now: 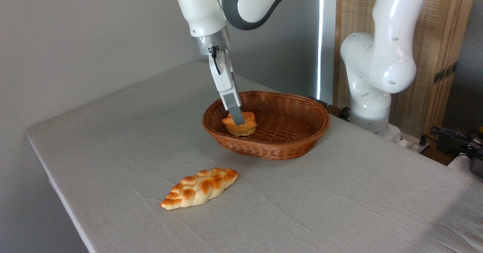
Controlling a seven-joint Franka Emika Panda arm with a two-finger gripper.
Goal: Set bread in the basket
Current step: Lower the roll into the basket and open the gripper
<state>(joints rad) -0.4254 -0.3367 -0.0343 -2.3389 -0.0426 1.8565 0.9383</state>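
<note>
Risk as I judge it: knotted bun (240, 124) sticks to fingertip when I let go, lifts with me, tips over rim. My end effector (237, 118) reaches down into left part of wicker basket (302, 111), fingers on bun; grip is opening to release it, second finger hidden. Bun sits inside basket, near left wall. My arm comes from above, fingers slanted right. Braided loaf (200, 188) lies on desk (339, 192), well apart

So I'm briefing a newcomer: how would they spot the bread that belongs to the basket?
Find the oval wicker basket mid-table. Inside, at its left end under the gripper, sits the bun. It is small, round and knotted, unlike the long braided loaf lying on the cloth.
</note>
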